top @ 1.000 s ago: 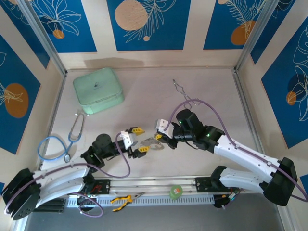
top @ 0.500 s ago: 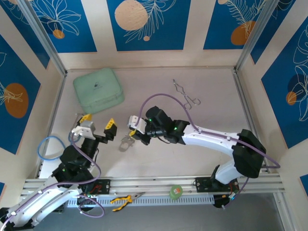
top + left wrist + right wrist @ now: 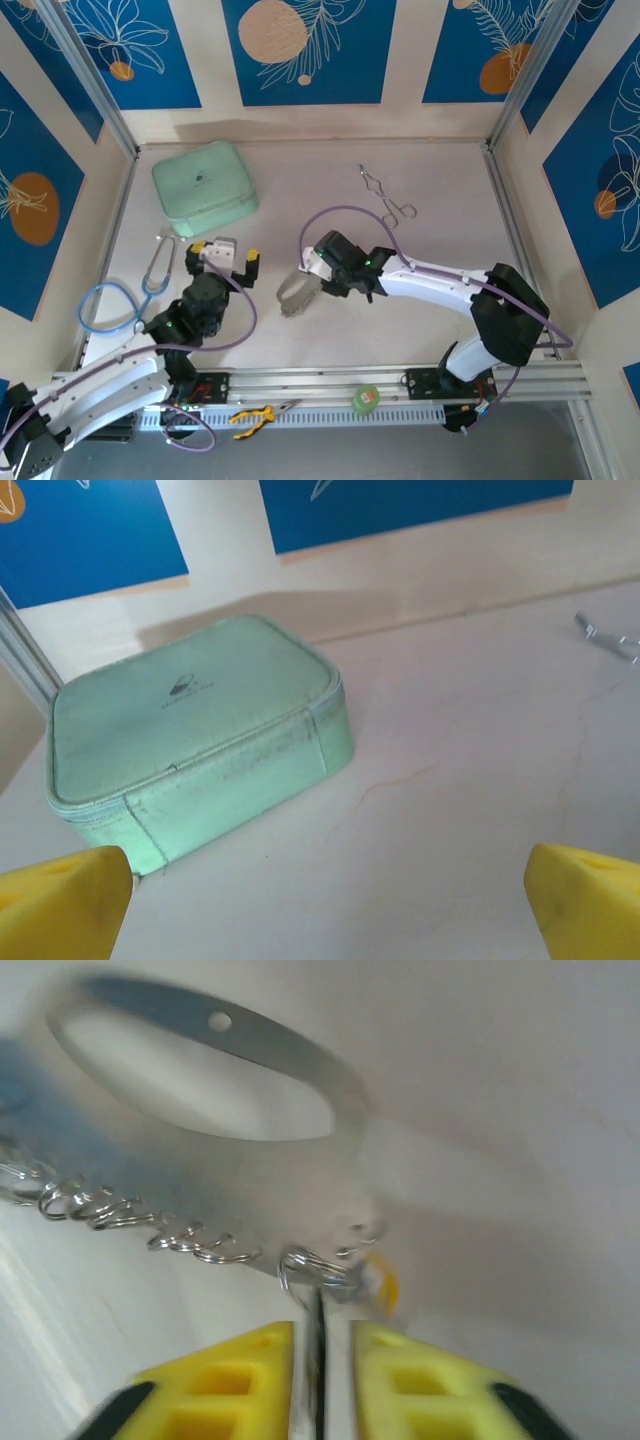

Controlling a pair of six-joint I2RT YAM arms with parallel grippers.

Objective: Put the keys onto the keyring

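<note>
The keyring (image 3: 200, 1070) is a pale silvery loop with a link chain (image 3: 130, 1225), just ahead of my right gripper (image 3: 322, 1335). A small split ring (image 3: 320, 1270) on it carries the keys. The yellow key head (image 3: 382, 1285) shows blurred beside it, and a thin dark key blade (image 3: 318, 1360) runs down between my yellow fingers (image 3: 225, 1380). Those fingers stand slightly apart, with a pale gap on each side of the blade. From above, the keyring (image 3: 293, 295) lies at mid-table under the right gripper (image 3: 305, 272). My left gripper (image 3: 226, 255) is wide open and empty, left of the keyring.
A mint-green zip case (image 3: 205, 187) sits at the back left, ahead of the left gripper (image 3: 325, 900). A blue stethoscope (image 3: 120, 300) lies at the left edge. Silver forceps (image 3: 388, 197) lie at the back right. Yellow pliers (image 3: 252, 413) and a green tape roll (image 3: 367, 398) rest on the front rail.
The right arm carried the keyring down toward the table, and its jaws have parted. The left gripper opened fully and swung away to the left.
</note>
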